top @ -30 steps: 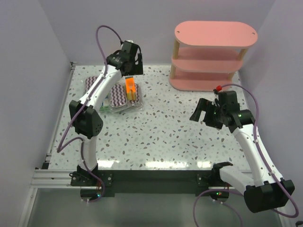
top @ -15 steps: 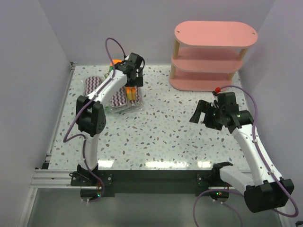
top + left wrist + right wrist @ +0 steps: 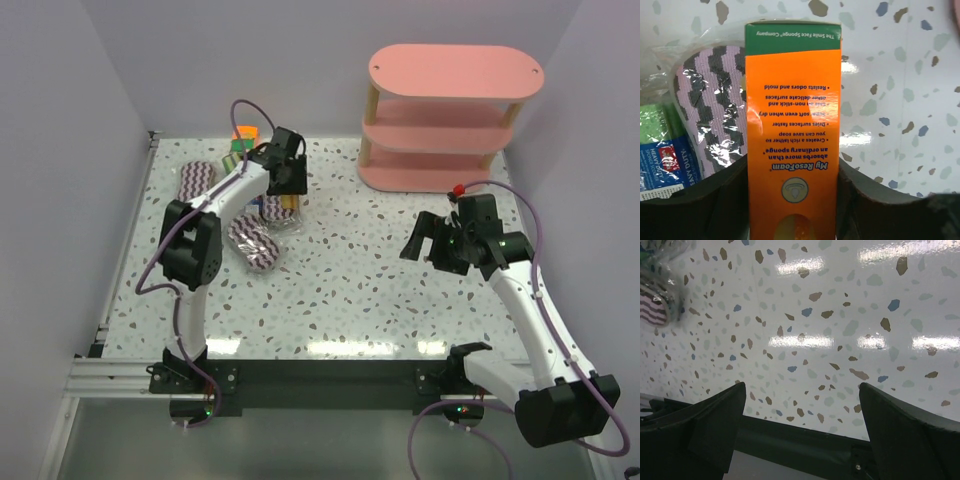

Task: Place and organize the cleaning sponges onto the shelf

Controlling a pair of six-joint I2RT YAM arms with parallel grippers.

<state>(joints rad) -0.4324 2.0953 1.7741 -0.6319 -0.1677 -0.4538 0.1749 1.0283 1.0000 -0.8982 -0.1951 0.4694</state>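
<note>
In the left wrist view an orange sponge pack [image 3: 792, 140] with a green end stands between my left gripper's [image 3: 794, 200] jaws, which press on both its long sides. From above, that gripper [image 3: 285, 185] is low over the sponge pile at the table's far left. A purple-white zigzag pack [image 3: 710, 125] and a blue-green box [image 3: 662, 150] lie just left of the orange pack. More zigzag packs [image 3: 252, 243] [image 3: 197, 180] lie nearby. The pink shelf [image 3: 455, 72] stands at the far right, with nothing visible on it. My right gripper [image 3: 428, 238] hovers open over bare table.
An orange and green pack [image 3: 243, 135] sits at the far left edge behind the left arm. Purple walls close in the table on the left, back and right. The right wrist view shows speckled tabletop and a wrapped zigzag pack [image 3: 652, 310] at its upper left.
My left gripper came down over the orange pack and its jaws closed in on it. One zigzag pack slid toward the front. The right arm stayed still.
</note>
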